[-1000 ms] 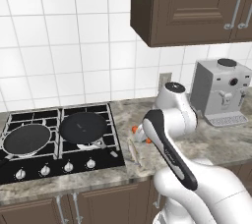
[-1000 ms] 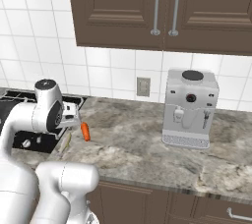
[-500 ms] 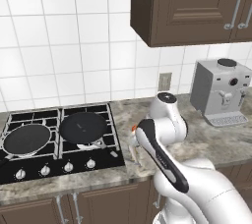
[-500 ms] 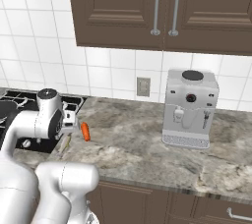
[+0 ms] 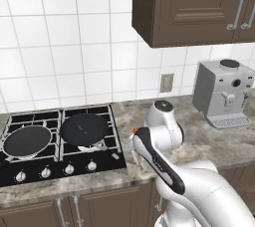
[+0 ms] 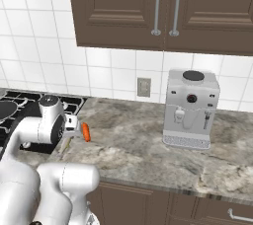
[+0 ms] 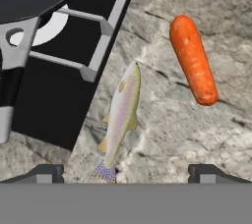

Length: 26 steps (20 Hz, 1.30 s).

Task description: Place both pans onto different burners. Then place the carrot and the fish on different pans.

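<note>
My claw is spread wide over fish, lengthwise alongside cooktop, carrot slanting the other way; both pans on burners.

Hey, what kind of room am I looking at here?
A rendered home kitchen, it seems: a black gas cooktop with two pans, a coffee machine on the stone counter, and dark wood cabinets above white tiles.

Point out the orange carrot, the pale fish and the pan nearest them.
Orange tapered carrot [image 7: 193, 60], hand view, mid-body.
Slim pale grey-beige fish [image 7: 121, 112], hand view, its flank.
Round black frying pan [image 5: 84, 127], left base view, centre of its base.
</note>
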{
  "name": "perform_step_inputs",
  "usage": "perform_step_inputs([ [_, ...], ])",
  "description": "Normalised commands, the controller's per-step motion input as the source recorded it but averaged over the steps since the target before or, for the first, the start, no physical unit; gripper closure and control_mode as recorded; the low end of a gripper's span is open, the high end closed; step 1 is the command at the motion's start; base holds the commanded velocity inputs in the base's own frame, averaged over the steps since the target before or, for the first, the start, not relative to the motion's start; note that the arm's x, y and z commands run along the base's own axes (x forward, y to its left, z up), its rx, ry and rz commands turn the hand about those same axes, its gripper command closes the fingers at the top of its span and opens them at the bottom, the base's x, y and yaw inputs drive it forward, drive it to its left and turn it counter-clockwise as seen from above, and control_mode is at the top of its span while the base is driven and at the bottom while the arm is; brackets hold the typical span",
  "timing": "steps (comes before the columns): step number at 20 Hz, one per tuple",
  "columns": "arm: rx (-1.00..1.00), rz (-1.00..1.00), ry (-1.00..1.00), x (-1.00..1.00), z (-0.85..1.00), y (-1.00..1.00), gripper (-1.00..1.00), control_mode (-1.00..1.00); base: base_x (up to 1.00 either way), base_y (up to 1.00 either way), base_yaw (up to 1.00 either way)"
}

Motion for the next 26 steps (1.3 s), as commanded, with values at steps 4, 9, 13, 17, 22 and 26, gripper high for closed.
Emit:
perform_step_inputs([
  [4, 0.0, -0.03, 0.0, 0.23, -0.17, 0.12, -1.0, -1.0, 0.0, 0.0, 0.0],
  [9, 0.01, -0.03, 0.0, 0.17, -0.19, 0.11, -1.0, -1.0, 0.0, 0.0, 0.0],
  [13, 0.0, -0.04, 0.0, 0.1, -0.35, 0.03, -1.0, -1.0, 0.0, 0.0, 0.0],
  [17, 0.0, -0.03, 0.0, 0.11, -0.33, 0.03, -1.0, -1.0, 0.0, 0.0, 0.0],
  [22, 0.0, -0.03, 0.0, 0.09, -0.27, 0.0, -1.0, -1.0, 0.0, 0.0, 0.0],
  [26, 0.0, -0.01, 0.0, 0.06, -0.25, 0.0, -1.0, -1.0, 0.0, 0.0, 0.0],
])
